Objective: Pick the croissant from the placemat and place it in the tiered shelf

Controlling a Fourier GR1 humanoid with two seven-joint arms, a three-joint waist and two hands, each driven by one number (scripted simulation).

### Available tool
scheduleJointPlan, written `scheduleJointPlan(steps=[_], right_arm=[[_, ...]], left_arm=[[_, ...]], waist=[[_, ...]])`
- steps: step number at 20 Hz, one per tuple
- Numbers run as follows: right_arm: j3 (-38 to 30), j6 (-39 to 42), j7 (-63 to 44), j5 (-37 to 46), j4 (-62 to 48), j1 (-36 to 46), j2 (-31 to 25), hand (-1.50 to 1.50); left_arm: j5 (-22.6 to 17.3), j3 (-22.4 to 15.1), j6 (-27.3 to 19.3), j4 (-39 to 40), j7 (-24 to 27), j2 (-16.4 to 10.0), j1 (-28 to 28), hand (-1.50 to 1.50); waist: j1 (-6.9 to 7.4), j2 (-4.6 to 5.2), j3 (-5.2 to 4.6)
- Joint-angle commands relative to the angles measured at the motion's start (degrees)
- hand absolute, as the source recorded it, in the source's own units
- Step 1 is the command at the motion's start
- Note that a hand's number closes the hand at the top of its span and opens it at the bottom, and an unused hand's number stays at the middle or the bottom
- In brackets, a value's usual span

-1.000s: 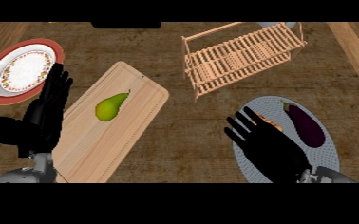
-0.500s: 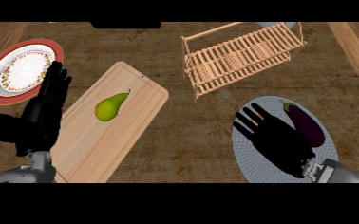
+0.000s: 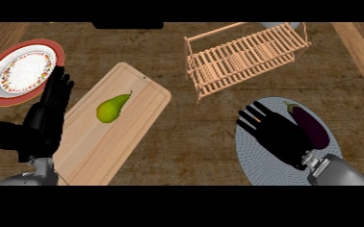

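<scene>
Croissant is the task's word, and one lies mostly hidden under the right hand; what else lies on the round grey woven placemat (image 3: 257, 161) at the near right is a dark purple aubergine (image 3: 310, 126), set slantwise with its green stem end far-left and its fat end near-right. The right hand (image 3: 277, 132) hangs over the placemat just left of the aubergine, fingers straight and spread, holding nothing; whether it touches the skin cannot be told. The left hand (image 3: 46, 120) rests open at the left edge, between the red-rimmed patterned plate (image 3: 25, 69) and the pale wooden cutting board (image 3: 107, 144) that carries a green pear (image 3: 111, 108). The slatted wooden tiered shelf (image 3: 241, 60) stands at the far side of the brown tabletop (image 3: 192, 139), apart from the placemat. The aubergine looks stiff, fairly light, and smooth-skinned, so probably slippery; it should tolerate a squeeze. The best hold is likely across the thick middle of its body, fingers on one flank and thumb on the other, not at the narrow stem end, where it could swing.
</scene>
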State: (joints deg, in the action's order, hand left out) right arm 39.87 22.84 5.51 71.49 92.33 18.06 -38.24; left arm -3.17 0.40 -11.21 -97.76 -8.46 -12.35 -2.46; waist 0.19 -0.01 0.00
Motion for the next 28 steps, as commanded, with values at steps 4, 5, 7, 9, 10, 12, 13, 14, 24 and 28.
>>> scheduleJointPlan(steps=[4, 5, 7, 9, 10, 12, 13, 14, 24, 28], right_arm=[[-3.9, -4.6, 7.3, 4.9, -7.3, -1.1, 3.2, -1.50], [-4.4, -4.3, 5.8, 6.9, -6.6, -2.6, 4.8, -1.50], [-5.0, -3.1, 7.5, 8.2, -9.1, -0.7, 6.0, -1.50], [-6.0, -3.0, 7.8, 9.4, -9.8, -1.3, 7.3, -1.50], [-4.5, 1.6, 4.9, 10.5, -7.4, -1.6, 9.9, -1.50], [-5.7, -4.7, 7.2, 12.0, -14.8, -2.1, 9.0, 1.50], [-5.5, -2.4, 9.0, 12.1, -12.2, -2.1, 6.0, 1.50], [-5.8, -3.6, 10.4, 13.0, -17.5, 1.3, 10.0, 1.50], [-17.4, -5.4, -0.7, 2.1, -9.8, -11.4, 19.3, 1.50], [-21.1, -5.1, -5.2, -1.5, -5.3, -14.8, 24.9, 1.50]], left_arm=[[3.3, -1.1, -1.2, 0.5, -1.1, 2.5, -2.1, 0.00], [1.3, 1.3, 1.1, 1.5, -0.2, 1.3, -1.0, 0.00], [0.2, 2.8, 2.0, -0.2, -3.7, -0.1, -2.7, 0.00], [0.0, 4.5, 2.7, 6.0, 1.6, 0.6, -3.7, 0.00], [2.4, 1.7, 1.6, 1.4, 0.9, 1.7, -0.6, 0.00], [1.2, 3.3, 2.8, 4.4, 3.4, 1.4, -1.6, 0.00], [1.6, 2.1, 2.3, -2.1, -0.7, 1.2, 1.8, 0.00], [2.5, 2.1, 1.7, 3.0, 1.5, 2.4, -1.3, 0.00], [1.5, 3.9, 2.2, 1.3, -0.1, 1.1, 0.1, 0.00], [2.7, 2.6, 0.8, 0.1, -0.9, 2.5, 0.1, 0.00]], waist=[[-0.12, 0.01, 0.01], [-0.12, -0.01, 0.00], [-0.01, -0.01, 0.00], [-0.15, 0.02, -0.01], [-0.07, -0.03, -0.01], [-0.04, 0.03, 0.00], [0.10, -0.06, 0.01], [0.11, 0.05, 0.01], [-2.87, -0.45, 0.04], [-2.09, -0.42, 0.02]])
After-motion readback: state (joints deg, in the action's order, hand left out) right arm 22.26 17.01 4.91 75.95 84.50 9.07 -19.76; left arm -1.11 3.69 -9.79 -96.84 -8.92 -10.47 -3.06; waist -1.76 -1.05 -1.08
